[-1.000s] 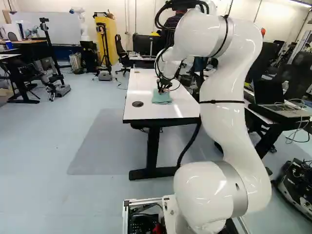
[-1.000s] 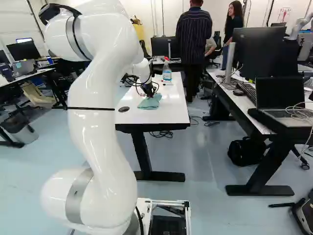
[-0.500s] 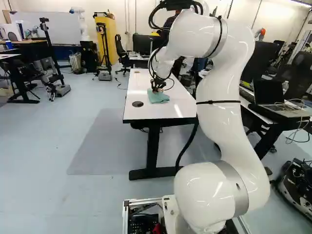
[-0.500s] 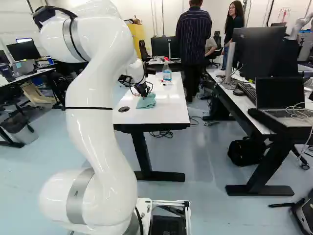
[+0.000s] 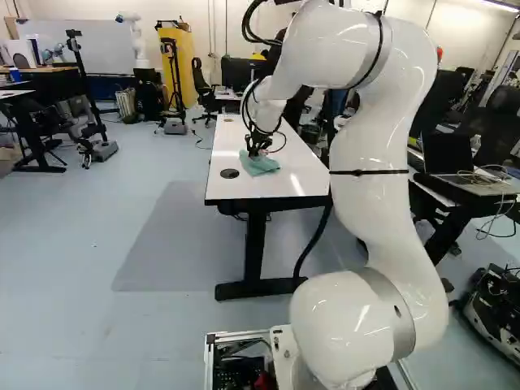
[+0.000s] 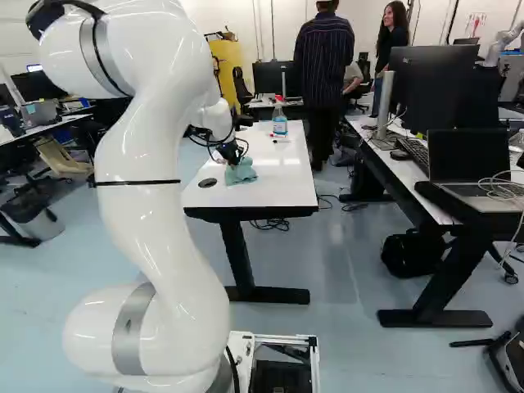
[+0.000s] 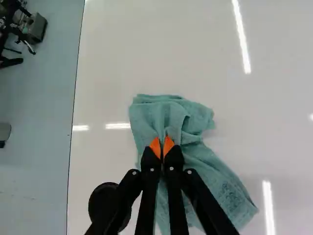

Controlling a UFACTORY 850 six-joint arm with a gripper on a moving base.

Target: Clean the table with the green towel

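Towel [image 7: 210,171] pinched between the fingers [image 5: 254,149] is partly hidden behind them.

A crumpled blue-green cloth towel [image 7: 225,191], bunched into folds, one loose end spreading right, lies left of centre on the near half of a long, glossy white rectangular table [image 5: 305,177].

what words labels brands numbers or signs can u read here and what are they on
No text can be read in any view.
Bottle on the white table: any label is too small to read.
Keyboard: key markings too small.
Wall sheet: red marks, too small.
Green towel: no print visible.
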